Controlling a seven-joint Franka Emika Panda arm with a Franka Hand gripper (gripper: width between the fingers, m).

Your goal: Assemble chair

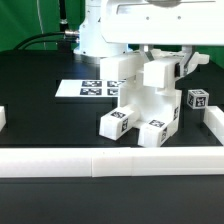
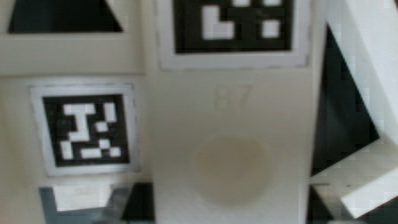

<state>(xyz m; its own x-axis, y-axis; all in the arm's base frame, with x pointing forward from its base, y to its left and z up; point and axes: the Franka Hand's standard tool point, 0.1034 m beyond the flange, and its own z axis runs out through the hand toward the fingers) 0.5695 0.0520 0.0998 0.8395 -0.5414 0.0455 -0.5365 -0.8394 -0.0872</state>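
Carefully now: the gripper [image 1: 163, 62] sits atop the half-built chair [image 1: 145, 100], which stands mid-table with the marker board [image 1: 98, 88] at its ten o'clock. It is clenched on the upper block [image 1: 158, 73]. I'd open the gripper to let go, keeping the tagged panel [image 2: 222, 110] square.
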